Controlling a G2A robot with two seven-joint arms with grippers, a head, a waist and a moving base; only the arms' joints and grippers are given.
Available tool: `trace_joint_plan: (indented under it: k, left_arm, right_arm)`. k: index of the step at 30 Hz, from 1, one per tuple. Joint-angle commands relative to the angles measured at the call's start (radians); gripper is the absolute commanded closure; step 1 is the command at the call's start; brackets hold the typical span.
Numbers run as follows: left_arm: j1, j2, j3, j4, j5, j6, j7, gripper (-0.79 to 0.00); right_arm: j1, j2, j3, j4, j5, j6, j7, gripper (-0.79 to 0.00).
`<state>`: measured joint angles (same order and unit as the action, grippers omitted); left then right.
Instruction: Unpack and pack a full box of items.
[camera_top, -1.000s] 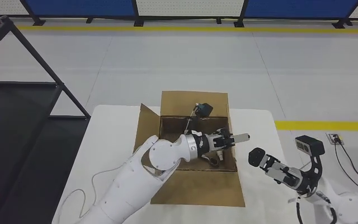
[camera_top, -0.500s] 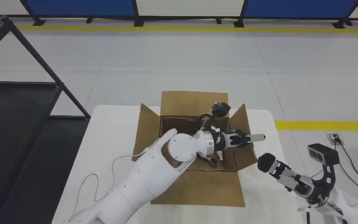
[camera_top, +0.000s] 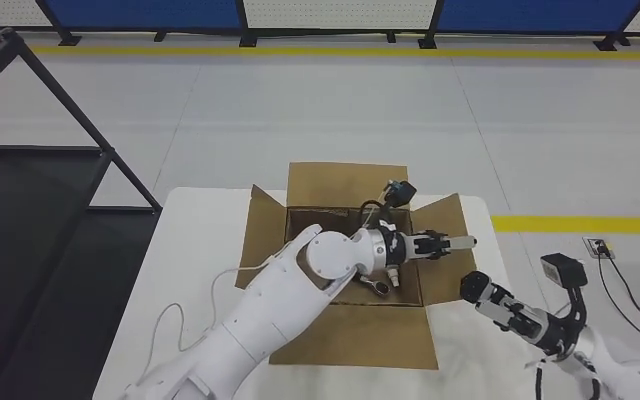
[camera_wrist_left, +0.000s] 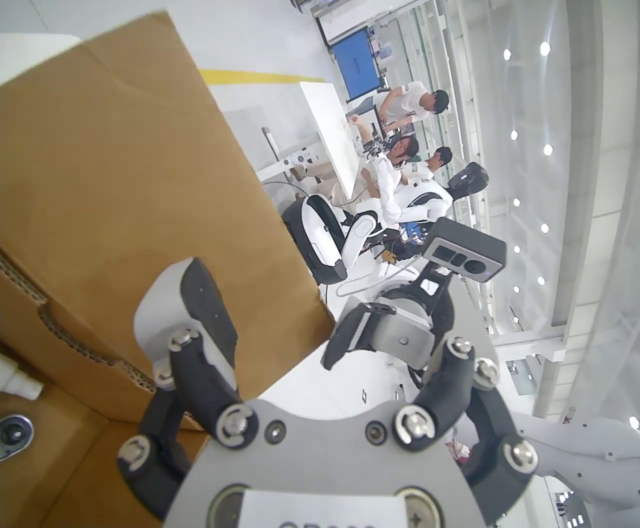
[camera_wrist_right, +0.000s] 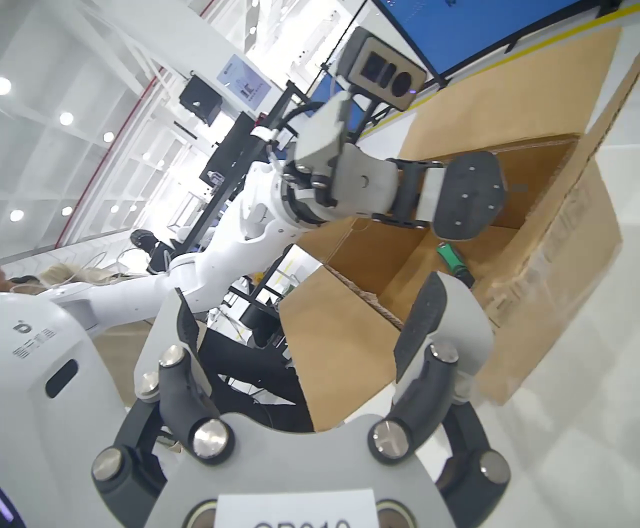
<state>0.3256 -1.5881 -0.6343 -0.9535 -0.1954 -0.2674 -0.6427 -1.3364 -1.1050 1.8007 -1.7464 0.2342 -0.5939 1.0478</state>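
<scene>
One cardboard box (camera_top: 355, 335) sits mouth-up on the white counter (camera_top: 190, 250), all four flaps folded out. Its longer side runs the way the left tool (camera_top: 447, 242) points. That tool hangs spread and empty over one side flap (camera_top: 445, 275). The right tool (camera_top: 472, 285), also spread and empty, is just beside that flap. In the box behind the left tool lie one ratchet (camera_wrist_left: 15, 431) with a green handle and one white bottle (camera_wrist_left: 15, 377).

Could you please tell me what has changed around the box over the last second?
The left end effector, open, swept across the box toward the robot's right and pushed the right-hand flap outward, so it now splays open. The right end effector, also open, drew back slightly from the box's side. The box and its other flaps stayed put, and nothing was grasped or released.
</scene>
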Motion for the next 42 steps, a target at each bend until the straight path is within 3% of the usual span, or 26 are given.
trace_joint_plan:
  k: [1,6,13,17,21,27,33,38,42]
  left_arm:
    - [0.026,0.012,-0.027,-0.032,0.013,-0.025,0.006,-0.785]
    - [0.158,0.071,-0.138,-0.210,0.120,-0.036,0.040,-0.785]
    - [0.464,0.177,-0.430,-0.647,0.326,0.051,0.074,-0.785]
    - [0.638,0.214,-0.584,-0.864,0.383,0.071,0.068,-0.785]
    - [0.782,0.235,-0.706,-1.011,0.403,0.059,0.089,-0.785]
    - [0.977,0.255,-0.884,-1.146,0.401,0.007,0.163,-0.785]
    - [1.121,0.267,-1.038,-1.205,0.378,-0.052,0.210,-0.785]
    - [1.232,0.270,-1.108,-1.238,0.355,-0.119,0.268,-0.785]
    - [1.279,0.273,-1.148,-1.229,0.309,-0.166,0.282,-0.785]
  right_arm:
    - [0.010,0.002,-0.005,0.007,-0.017,0.015,-0.023,-0.785]
    - [0.052,0.005,-0.042,0.011,-0.080,0.074,-0.084,-0.785]
    - [0.102,0.011,-0.075,0.055,-0.117,0.121,-0.119,-0.785]
    - [0.112,0.017,-0.066,0.078,-0.125,0.137,-0.116,-0.785]
    - [0.108,0.024,-0.052,0.085,-0.135,0.159,-0.118,-0.785]
    - [0.091,0.030,-0.062,0.089,-0.175,0.214,-0.141,-0.785]
    - [0.095,0.030,-0.095,0.128,-0.201,0.264,-0.201,-0.785]
    - [0.085,0.029,-0.133,0.126,-0.227,0.299,-0.246,-0.785]
    - [0.074,0.028,-0.154,0.131,-0.224,0.310,-0.269,-0.785]
